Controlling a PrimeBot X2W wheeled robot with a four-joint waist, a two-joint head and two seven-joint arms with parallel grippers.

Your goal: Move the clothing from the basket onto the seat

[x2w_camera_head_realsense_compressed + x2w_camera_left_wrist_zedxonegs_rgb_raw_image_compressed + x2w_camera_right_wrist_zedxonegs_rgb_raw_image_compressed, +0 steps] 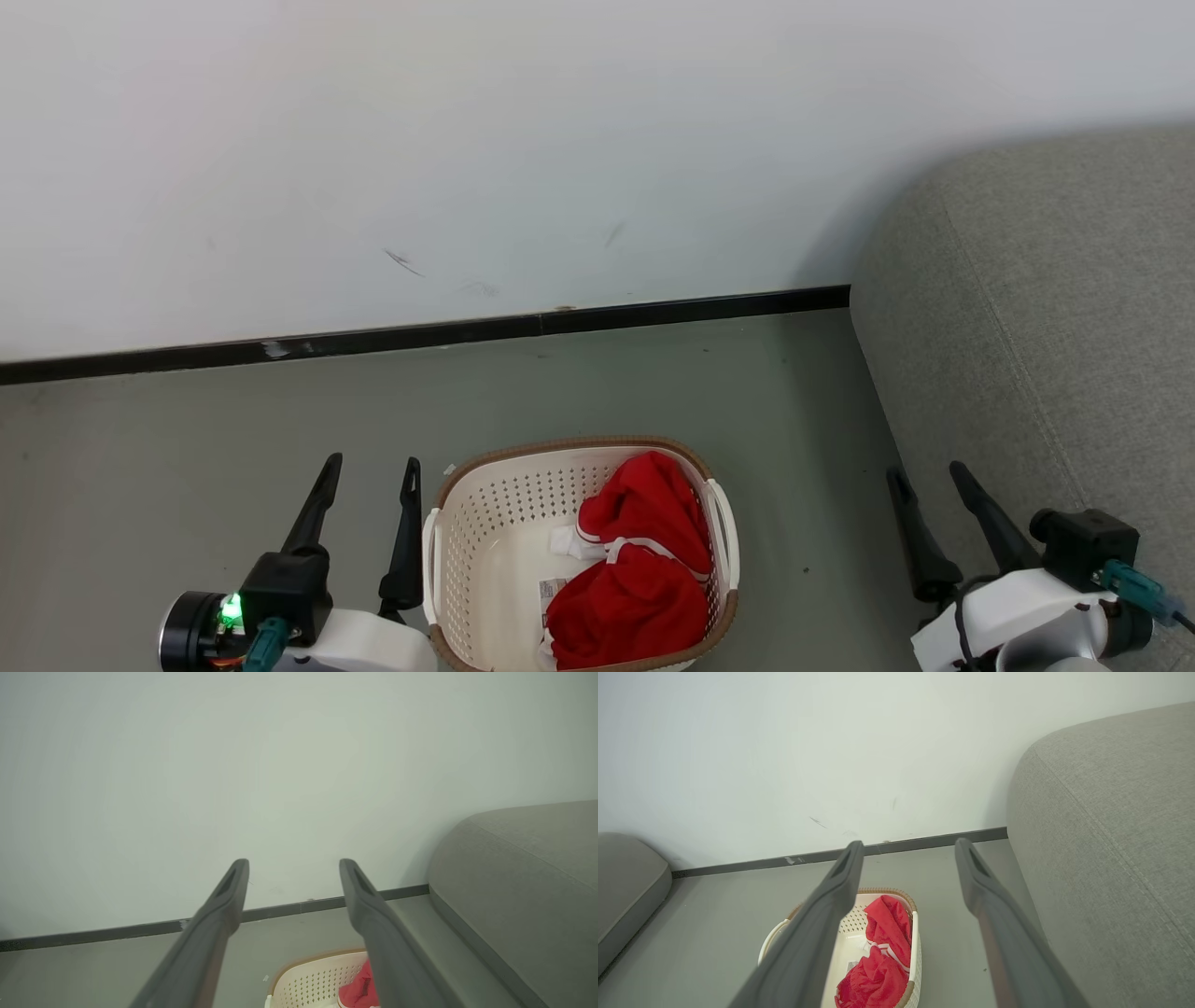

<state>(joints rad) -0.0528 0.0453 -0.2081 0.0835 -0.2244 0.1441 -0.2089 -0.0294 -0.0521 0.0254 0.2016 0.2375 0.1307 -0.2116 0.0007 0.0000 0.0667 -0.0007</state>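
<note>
A: How are the grippers found?
B: The left gripper (373,460) and right gripper (926,469) are seen spread wide and empty, flanking the basket (485,532).
A: And the clothing?
B: Red clothing (644,560) is heaped in the basket's right half. It is judged soft, light, limp; a raised fold should be pinched, then carried to the grey seat (1055,327) at right.

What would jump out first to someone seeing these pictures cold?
The bright red clothing, heaped in the right side of the cream basket low in the head view. Right of it rises the big grey seat, and the open left gripper and right gripper flank the basket.
</note>
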